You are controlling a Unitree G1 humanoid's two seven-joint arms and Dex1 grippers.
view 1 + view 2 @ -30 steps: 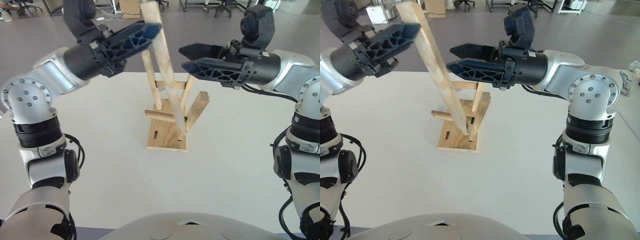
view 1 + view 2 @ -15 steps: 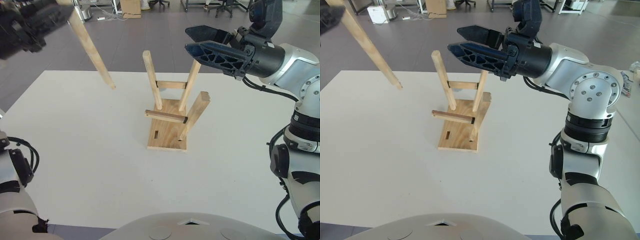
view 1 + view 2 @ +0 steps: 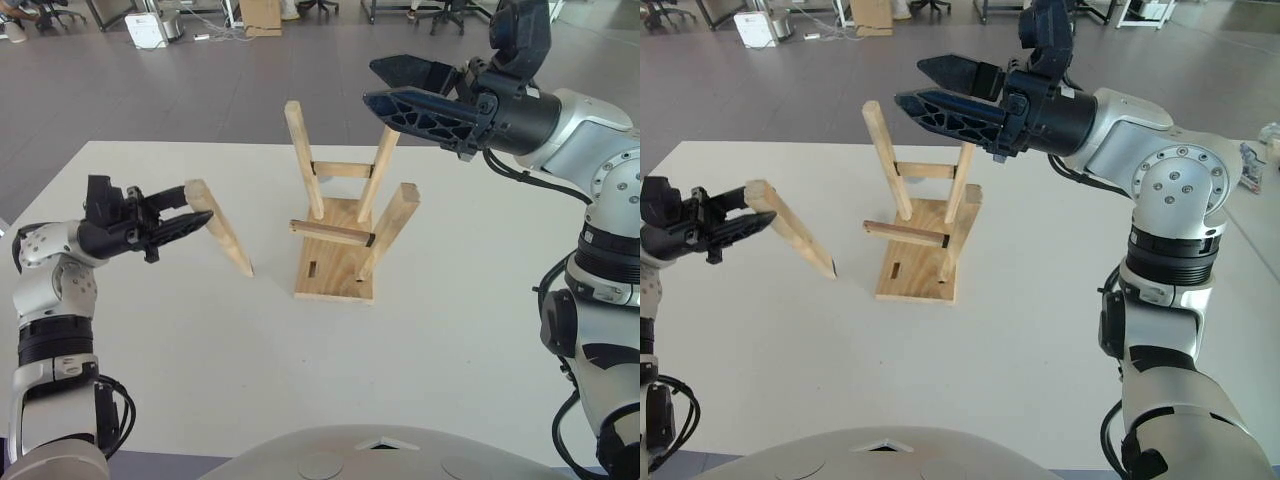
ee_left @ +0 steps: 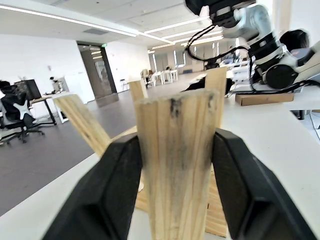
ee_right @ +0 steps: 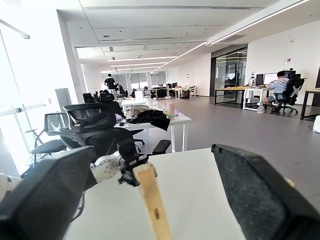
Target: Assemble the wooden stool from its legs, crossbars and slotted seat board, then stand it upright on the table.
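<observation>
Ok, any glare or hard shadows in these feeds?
Right wrist view: windows blow out one side, fingers read dark. Left wrist view: leg evenly lit, no glare. Eye views: table evenly lit, no hard shadows.

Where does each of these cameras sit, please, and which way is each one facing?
Head eyes: on the head, facing forward and down at the table, stool and both arms.
Left wrist: behind the left hand, looking along the loose leg its fingers clamp, toward the stool.
Right wrist: behind the open right hand, facing across the table toward the left arm.
Shared: both wrist views show the opposite arm.
</observation>
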